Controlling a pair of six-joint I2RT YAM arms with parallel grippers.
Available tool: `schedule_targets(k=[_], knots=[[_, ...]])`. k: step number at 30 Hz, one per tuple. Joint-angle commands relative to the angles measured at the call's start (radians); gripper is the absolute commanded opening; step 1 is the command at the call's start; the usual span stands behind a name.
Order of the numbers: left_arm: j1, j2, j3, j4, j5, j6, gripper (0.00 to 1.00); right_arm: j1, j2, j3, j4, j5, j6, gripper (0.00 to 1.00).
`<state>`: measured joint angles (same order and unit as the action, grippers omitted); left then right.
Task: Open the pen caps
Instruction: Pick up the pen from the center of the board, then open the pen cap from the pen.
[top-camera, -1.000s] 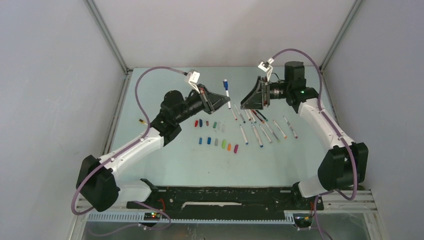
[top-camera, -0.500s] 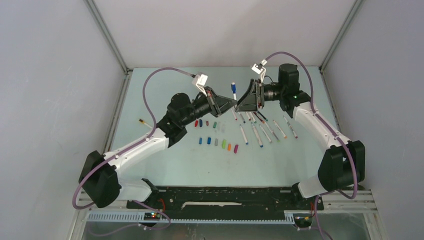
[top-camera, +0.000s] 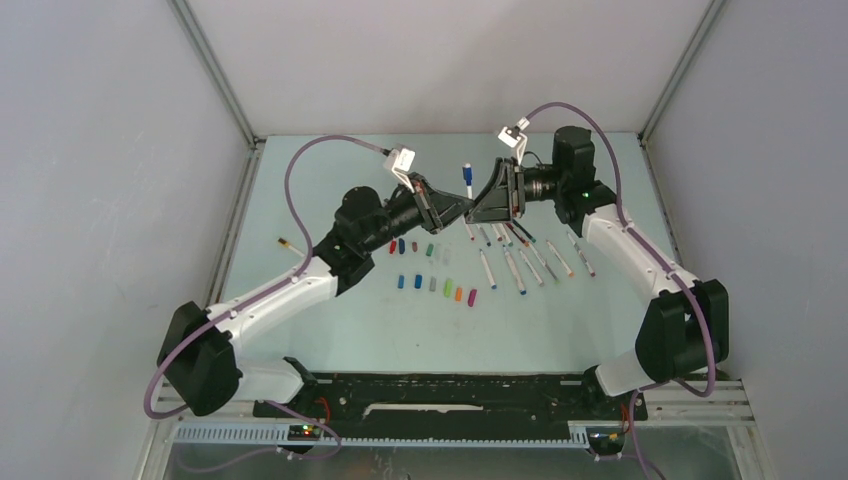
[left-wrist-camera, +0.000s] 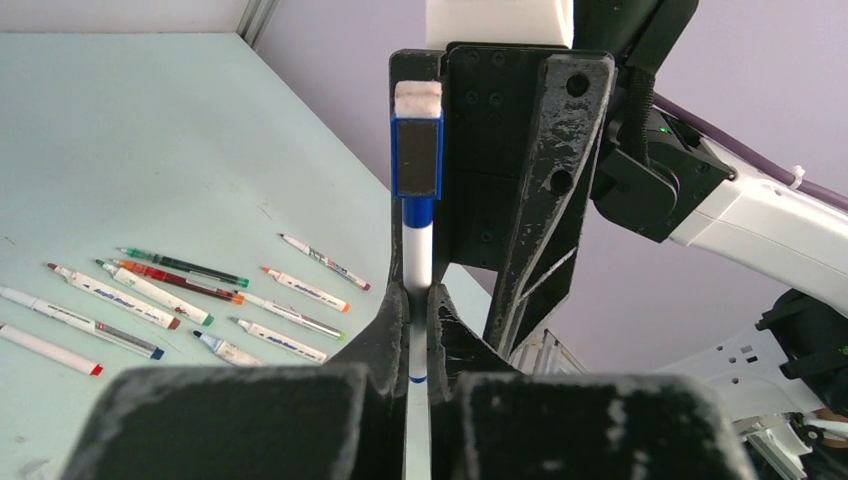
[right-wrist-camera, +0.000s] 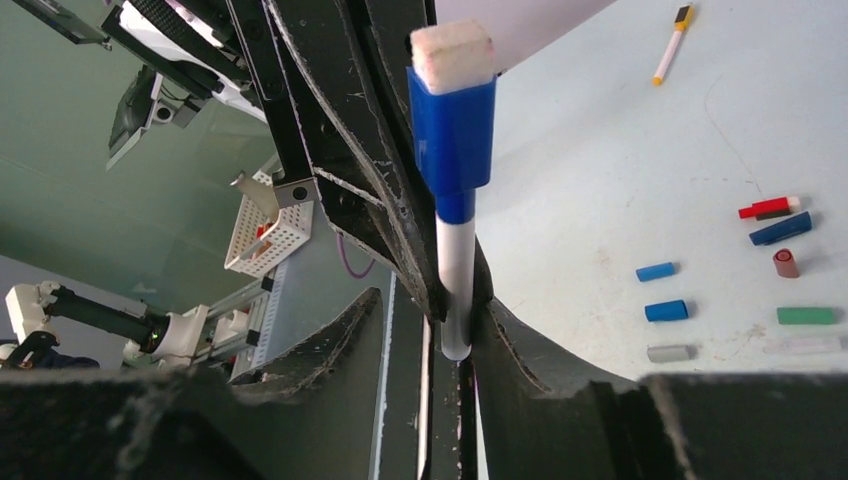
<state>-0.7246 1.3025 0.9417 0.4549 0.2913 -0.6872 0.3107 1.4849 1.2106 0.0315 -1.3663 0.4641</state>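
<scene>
- Here, the left fingers (left-wrist-camera: 418, 305) are pinched tight on the white barrel of a blue-capped pen (left-wrist-camera: 418, 240), which is held off the surface near the upper middle of the top view.
- Its blue cap (left-wrist-camera: 417, 155), topped with a white felt pad, stands clear above those fingers and is seated on the pen.
- The right fingers (right-wrist-camera: 455, 335) stand at a narrow gap on either side of the same barrel, below the cap. Whether they press on it I cannot tell.
- From above, the two sets of fingers meet tip to tip, with the pen poking out toward the top of the frame.
- The surface (top-camera: 330, 330) is pale green.
- Loose pen caps (right-wrist-camera: 666, 310) lie on it in two short rows at the centre of the top view.
- Uncapped pens (left-wrist-camera: 130, 295) lie fanned out just right of the caps.
- One yellow-ended pen (top-camera: 287, 243) lies alone at the middle left.
- Grey walls (top-camera: 450, 60) close in the surface on three sides, with metal posts in the back corners. A purple cable (top-camera: 300, 170) loops above each arm.
- The barrel's lower part shows between the left fingers.
- The print on the barrels is too small to read.
- The near fingers in both wrist views are blurred.
</scene>
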Motion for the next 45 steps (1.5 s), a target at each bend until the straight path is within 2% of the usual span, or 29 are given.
schedule_targets(k=[1, 8, 15, 16, 20, 26, 29, 34, 37, 42, 45], knots=[[-0.009, -0.034, 0.066, 0.034, -0.03, 0.038, 0.0, 0.025, 0.007, 0.008, 0.035, -0.033, 0.019, 0.39], [-0.009, -0.042, 0.061, 0.039, -0.032, 0.04, 0.0, 0.026, 0.008, 0.008, 0.041, -0.03, 0.027, 0.34], [-0.009, -0.05, 0.057, 0.05, -0.025, 0.032, 0.0, 0.021, 0.006, 0.008, 0.041, -0.028, 0.027, 0.02], [-0.009, -0.054, 0.054, 0.058, -0.027, 0.029, 0.02, 0.021, 0.006, 0.008, 0.041, -0.028, 0.025, 0.0], [-0.007, -0.074, 0.05, 0.042, -0.047, 0.01, 0.3, 0.017, 0.003, 0.007, 0.019, -0.038, 0.008, 0.0], [0.016, -0.129, 0.031, 0.006, -0.046, 0.025, 0.79, 0.014, 0.002, 0.008, -0.025, -0.084, -0.049, 0.0], [0.041, -0.152, 0.022, 0.003, -0.049, -0.002, 0.94, 0.016, 0.002, 0.008, -0.027, -0.123, -0.078, 0.0], [0.08, -0.125, 0.057, -0.027, 0.001, -0.062, 0.94, 0.027, 0.005, 0.008, -0.027, -0.165, -0.088, 0.0], [0.088, -0.088, 0.077, 0.008, 0.059, -0.109, 0.93, 0.031, 0.007, 0.008, -0.027, -0.174, -0.092, 0.0], [0.093, -0.036, 0.083, 0.162, 0.161, -0.191, 0.86, 0.033, 0.011, 0.008, -0.027, -0.174, -0.092, 0.0], [0.093, -0.022, 0.092, 0.193, 0.179, -0.207, 0.8, 0.034, 0.014, 0.008, -0.027, -0.174, -0.091, 0.0]])
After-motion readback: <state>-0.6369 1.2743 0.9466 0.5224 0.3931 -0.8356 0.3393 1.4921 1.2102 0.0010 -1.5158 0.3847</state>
